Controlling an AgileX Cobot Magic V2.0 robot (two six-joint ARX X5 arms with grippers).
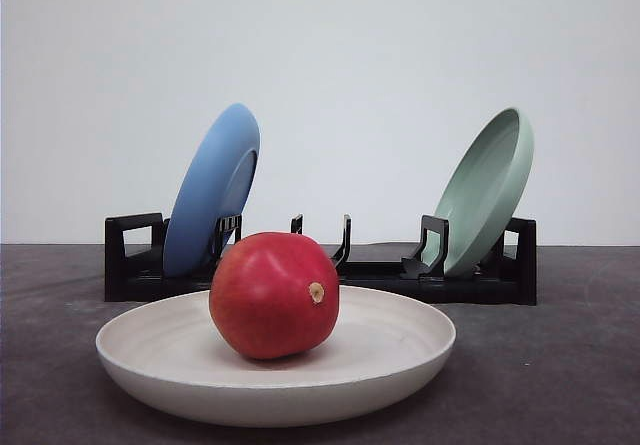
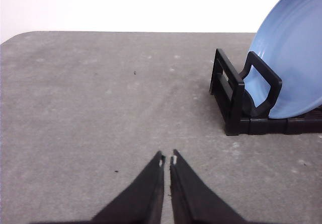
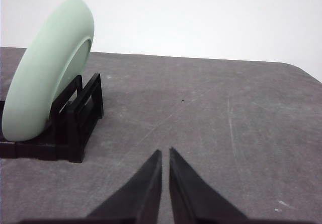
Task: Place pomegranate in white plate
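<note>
The glossy red pomegranate (image 1: 274,294) rests inside the white plate (image 1: 130,342), which lies flat on the grey table near the front; its tan nub faces right. My left gripper (image 2: 167,160) is shut with nothing between its black fingers, hovering over bare table beside the rack's left end. In the right wrist view my right gripper (image 3: 165,153) is likewise shut on nothing, over bare table beside the rack's right end.
A black dish rack (image 1: 380,270) stands behind the white plate. A blue plate (image 1: 212,189) leans in its left slot and a pale green plate (image 1: 486,189) in its right slot. A white wall closes the back.
</note>
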